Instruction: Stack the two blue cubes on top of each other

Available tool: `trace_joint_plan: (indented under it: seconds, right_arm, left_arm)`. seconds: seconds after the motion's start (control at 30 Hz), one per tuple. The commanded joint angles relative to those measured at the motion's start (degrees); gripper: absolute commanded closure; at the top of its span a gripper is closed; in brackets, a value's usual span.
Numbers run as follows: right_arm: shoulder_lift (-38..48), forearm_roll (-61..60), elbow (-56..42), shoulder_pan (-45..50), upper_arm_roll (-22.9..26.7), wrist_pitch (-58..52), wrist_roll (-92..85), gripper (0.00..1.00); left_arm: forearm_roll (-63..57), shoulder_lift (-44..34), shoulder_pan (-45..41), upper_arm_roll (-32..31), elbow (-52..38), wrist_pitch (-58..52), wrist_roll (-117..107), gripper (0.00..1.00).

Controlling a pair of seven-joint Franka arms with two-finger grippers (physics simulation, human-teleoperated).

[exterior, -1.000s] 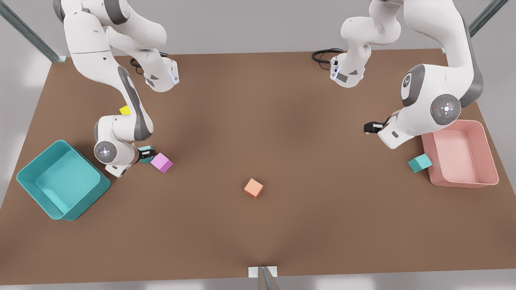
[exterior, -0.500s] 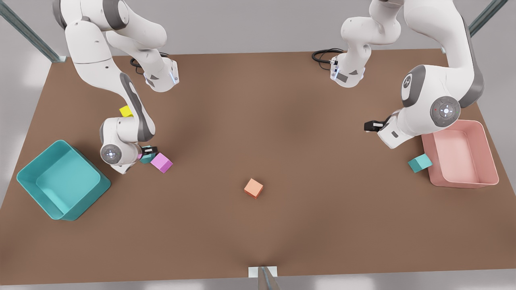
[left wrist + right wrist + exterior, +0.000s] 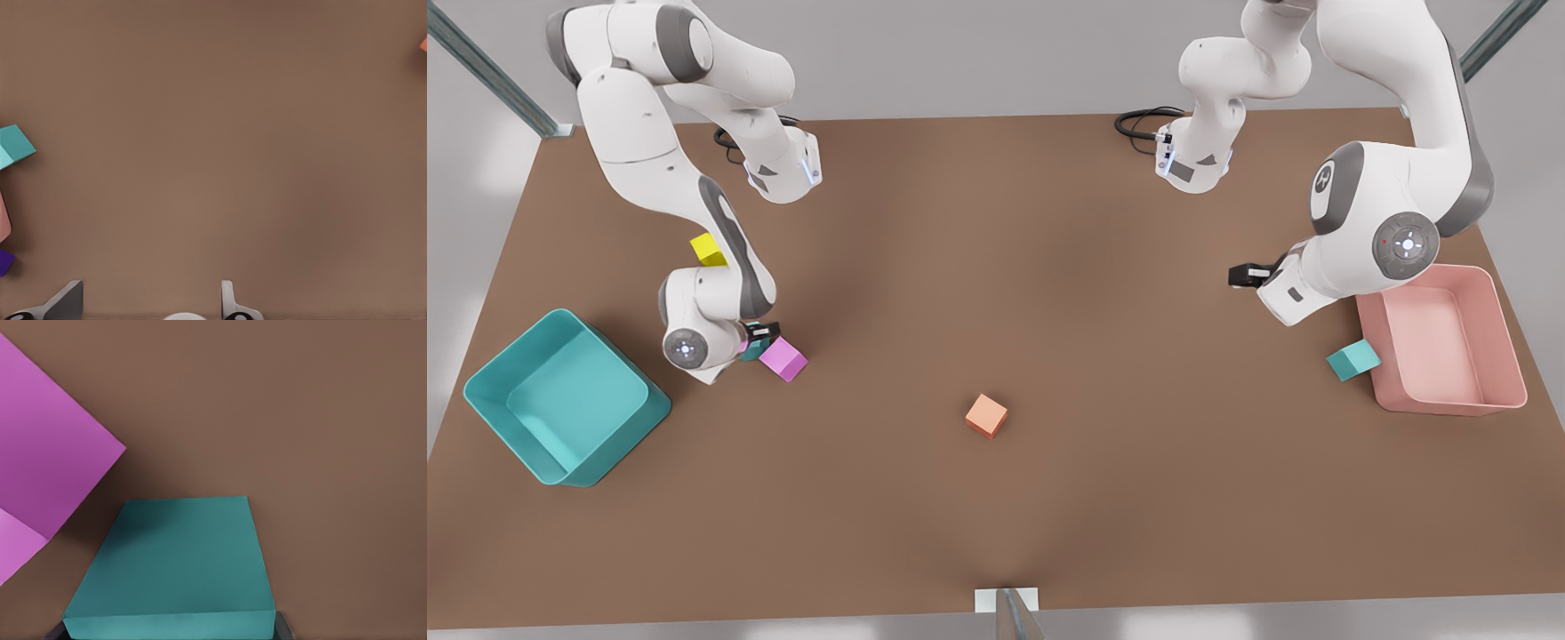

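Hidden: the right hand (image 3: 754, 342) is clamped on a small matte teal cube (image 3: 177, 563), mostly covered by the wrist.
Neighbour: a pink-purple cube (image 3: 783, 359) lies just beside it on the brown worktop (image 3: 996, 498).
Other teal cube (image 3: 1352, 359): against the pink plastic bin (image 3: 1449, 404).
Left hand (image 3: 1240, 276): waits, fingers spread.

Brown table (image 3: 1049, 267): cubes, 2 bins

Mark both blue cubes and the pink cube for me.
Blue cube by the pink bin (image 3: 1352, 360): front view, top face.
Blue cube at the right hand (image 3: 179, 561): right wrist view, top face.
Pink cube (image 3: 783, 359): front view, top face.
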State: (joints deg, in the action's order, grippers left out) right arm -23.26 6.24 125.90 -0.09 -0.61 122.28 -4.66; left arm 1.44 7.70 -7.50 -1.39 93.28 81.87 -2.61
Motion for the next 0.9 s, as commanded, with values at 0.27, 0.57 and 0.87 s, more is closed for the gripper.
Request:
trace_joint_plan:
  seconds: [0.27, 0.57, 0.87]
  right_arm:
    - [-0.39, 0.0, -0.39, -0.61, -0.01, -0.64, -0.78, 0.52]
    - [9.01, -0.79, 5.57, -1.93, -0.18, -5.65, -5.44, 0.5]
    - [7.81, -31.98, -6.79, 16.6, -0.71, -14.7, 14.05, 0.5]
  left_arm:
    - [-0.03, 0.12, 0.03, -0.01, -0.02, -0.13, -0.03, 0.0]
    - [-0.03, 0.12, 0.12, -0.01, -0.02, -0.04, -0.03, 0.0]
    - [-0.03, 0.91, 0.12, -0.01, -0.02, 0.05, -0.03, 0.0]
